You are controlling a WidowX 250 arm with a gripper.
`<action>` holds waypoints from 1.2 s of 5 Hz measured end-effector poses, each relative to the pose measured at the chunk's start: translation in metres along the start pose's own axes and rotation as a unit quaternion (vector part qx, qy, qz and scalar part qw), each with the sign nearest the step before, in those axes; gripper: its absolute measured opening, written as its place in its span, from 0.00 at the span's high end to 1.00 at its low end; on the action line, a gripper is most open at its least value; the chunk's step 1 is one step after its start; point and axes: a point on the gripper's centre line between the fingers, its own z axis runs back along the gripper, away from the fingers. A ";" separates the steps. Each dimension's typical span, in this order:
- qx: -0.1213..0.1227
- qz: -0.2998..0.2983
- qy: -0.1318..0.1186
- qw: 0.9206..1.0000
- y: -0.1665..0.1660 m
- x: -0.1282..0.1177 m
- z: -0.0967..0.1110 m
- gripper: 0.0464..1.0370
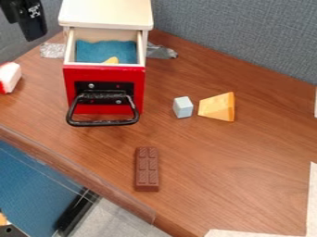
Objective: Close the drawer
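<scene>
Upper left: the pincer (32,23), cut off by the picture's edge, its white marking too small to read. The cabinet (105,13) is cropped by the top edge and covers part of the silvery tape (160,52). Inside the drawer (104,74), the front panel hides the lower part of a yellow piece (111,60), whose identity cannot be told. The left edge crops a red-and-white block (9,77); the right edge, a white object (315,102). Lower right, pale paper (312,199) is truncated; lower left, a yellowish item (3,219), unidentifiable.
</scene>
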 end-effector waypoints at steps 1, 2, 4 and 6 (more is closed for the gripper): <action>-0.013 -0.001 0.008 1.000 -0.004 -0.004 -0.011 0.04; -0.035 -0.064 0.017 0.997 -0.047 -0.017 -0.039 0.04; -0.046 -0.115 0.027 0.992 -0.108 -0.052 -0.093 0.04; -0.087 -0.162 0.010 0.983 -0.142 -0.061 -0.104 0.04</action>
